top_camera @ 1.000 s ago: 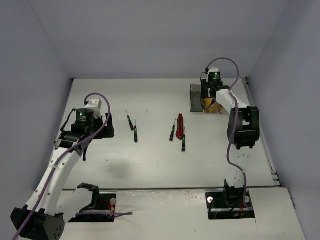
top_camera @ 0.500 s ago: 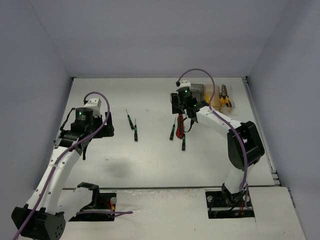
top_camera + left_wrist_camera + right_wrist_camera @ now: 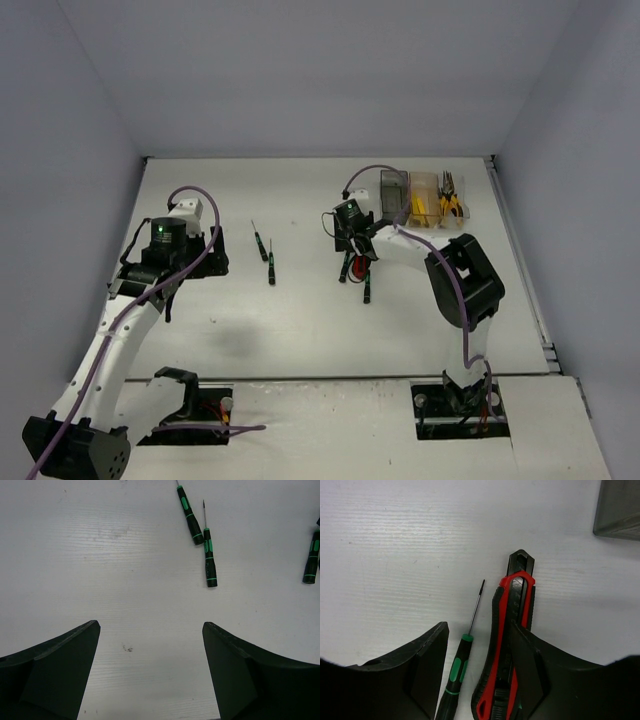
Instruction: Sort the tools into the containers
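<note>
Since a moment ago, the right arm has swung away from the bins at the far right corner of the table [image 3: 300,330]. Now it hangs over the tools in the middle. The left arm has not moved.

The right gripper [image 3: 480,680] points down with its fingers partway apart. It pinches nothing. A red knife [image 3: 506,630] lies flat on the table under it, partly hidden by one finger. A thin screwdriver [image 3: 456,672] lies just beside the knife, in the gap between the fingers. The left gripper [image 3: 150,630] is spread wide and holds nothing. Two more screwdrivers [image 3: 209,557] lie on the table in front of it.

The pliers [image 3: 450,200] sit in the clear bin [image 3: 452,182]. Something yellow sits in the amber bin [image 3: 423,190]. The grey bin [image 3: 393,195] stands next to them.

The step looks like picking up the next tool. It could be the knife or the screwdriver; it is not clear which. The two lie so close that the gripper likely needs to line up on just one. Then it has to go down, squeeze, lift and carry that tool back to a bin.

No brand or label can be read. One screwdriver handle has tiny print, too small to make out.
</note>
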Controlling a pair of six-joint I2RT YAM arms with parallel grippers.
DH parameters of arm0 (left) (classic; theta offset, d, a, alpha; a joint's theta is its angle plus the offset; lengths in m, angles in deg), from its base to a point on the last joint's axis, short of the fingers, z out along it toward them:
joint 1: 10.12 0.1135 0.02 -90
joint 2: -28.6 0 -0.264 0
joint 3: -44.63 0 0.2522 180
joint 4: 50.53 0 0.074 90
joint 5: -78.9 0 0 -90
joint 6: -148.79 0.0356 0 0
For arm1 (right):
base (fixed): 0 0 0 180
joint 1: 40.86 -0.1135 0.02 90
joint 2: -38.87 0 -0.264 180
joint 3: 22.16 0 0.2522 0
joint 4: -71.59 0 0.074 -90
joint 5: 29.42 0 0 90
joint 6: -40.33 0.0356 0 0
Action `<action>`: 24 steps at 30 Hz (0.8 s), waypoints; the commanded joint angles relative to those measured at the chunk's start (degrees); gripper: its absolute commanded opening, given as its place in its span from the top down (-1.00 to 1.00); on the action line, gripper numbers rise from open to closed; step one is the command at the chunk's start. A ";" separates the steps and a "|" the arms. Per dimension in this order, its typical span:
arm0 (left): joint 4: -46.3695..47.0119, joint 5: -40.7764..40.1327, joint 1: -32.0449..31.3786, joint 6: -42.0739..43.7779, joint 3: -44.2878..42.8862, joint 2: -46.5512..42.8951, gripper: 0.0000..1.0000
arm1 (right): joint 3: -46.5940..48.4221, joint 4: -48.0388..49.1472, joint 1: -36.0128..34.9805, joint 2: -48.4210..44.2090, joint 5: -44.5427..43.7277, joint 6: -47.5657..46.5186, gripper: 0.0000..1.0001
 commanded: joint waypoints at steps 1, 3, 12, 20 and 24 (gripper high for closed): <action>2.89 0.74 0.48 -0.72 -0.50 0.27 -0.62 | -1.49 3.27 0.11 -1.94 -5.21 1.97 0.02; 2.83 0.74 0.48 -0.72 -0.50 0.28 -0.62 | -2.62 3.70 0.05 -3.16 -5.73 2.16 0.02; 2.89 0.83 0.48 -0.72 -0.50 0.41 -0.62 | -3.75 4.21 0.49 -2.30 -6.69 3.61 0.02; 2.83 0.93 0.48 -0.72 -0.50 0.57 -0.62 | -3.41 4.53 0.71 -0.30 -6.50 3.80 0.04; 2.89 1.06 0.48 -0.72 -0.50 0.63 -0.62 | -4.24 4.80 0.91 0.06 -6.65 4.18 0.06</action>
